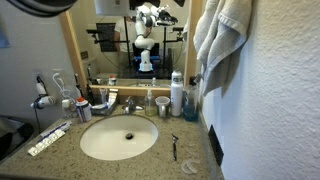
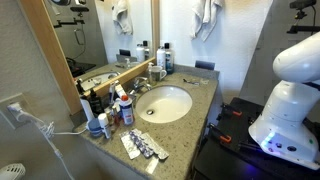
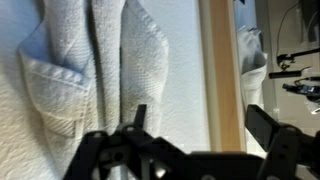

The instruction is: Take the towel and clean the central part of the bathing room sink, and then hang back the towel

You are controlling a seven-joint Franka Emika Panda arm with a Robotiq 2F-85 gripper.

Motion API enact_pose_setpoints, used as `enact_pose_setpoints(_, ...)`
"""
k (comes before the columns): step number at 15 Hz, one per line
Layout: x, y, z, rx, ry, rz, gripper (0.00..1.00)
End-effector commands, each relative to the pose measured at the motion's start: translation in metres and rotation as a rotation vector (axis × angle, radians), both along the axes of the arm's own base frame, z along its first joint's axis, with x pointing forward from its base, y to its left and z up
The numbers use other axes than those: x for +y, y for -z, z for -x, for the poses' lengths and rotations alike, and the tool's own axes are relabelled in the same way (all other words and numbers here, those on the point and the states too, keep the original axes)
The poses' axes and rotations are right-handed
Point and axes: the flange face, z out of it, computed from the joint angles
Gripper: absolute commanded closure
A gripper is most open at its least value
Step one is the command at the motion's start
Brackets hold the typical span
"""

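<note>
in an exterior view the towel (image 1: pixel 222 40) hangs on the side wall above the worktop's (image 1: pixel 60 166) end edge. the bathing room sink (image 1: pixel 118 138) sits mid-worktop, with a razor (image 1: pixel 175 147) between sink and that edge. in an exterior view bottles (image 2: pixel 120 108) crowd the opposite end. in the wrist view the hand (image 3: pixel 195 115) is released, jaws wide, near the folds. best to pinch one thick fold, clear of the mirror frame (image 3: pixel 222 70).

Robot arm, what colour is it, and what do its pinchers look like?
In an exterior view the arm is shiny white, made of fat rounded segments. In the wrist view the gripper is black, with two flat, angular fingers on linked bars.
</note>
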Motion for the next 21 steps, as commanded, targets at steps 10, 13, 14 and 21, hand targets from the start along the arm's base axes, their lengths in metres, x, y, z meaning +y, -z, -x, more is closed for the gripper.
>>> enact_pose_setpoints(10, -0.045, -0.08, -0.006, -0.372, 0.453, 0.161, 0.0)
enact_pose_setpoints(13, -0.04, -0.09, -0.019, -0.425, 0.54, 0.229, 0.0)
enact_pose_setpoints(14, -0.039, -0.089, -0.025, -0.437, 0.568, 0.253, 0.0)
enact_pose_setpoints(21, -0.082, -0.028, -0.105, -0.397, 0.662, 0.371, 0.0)
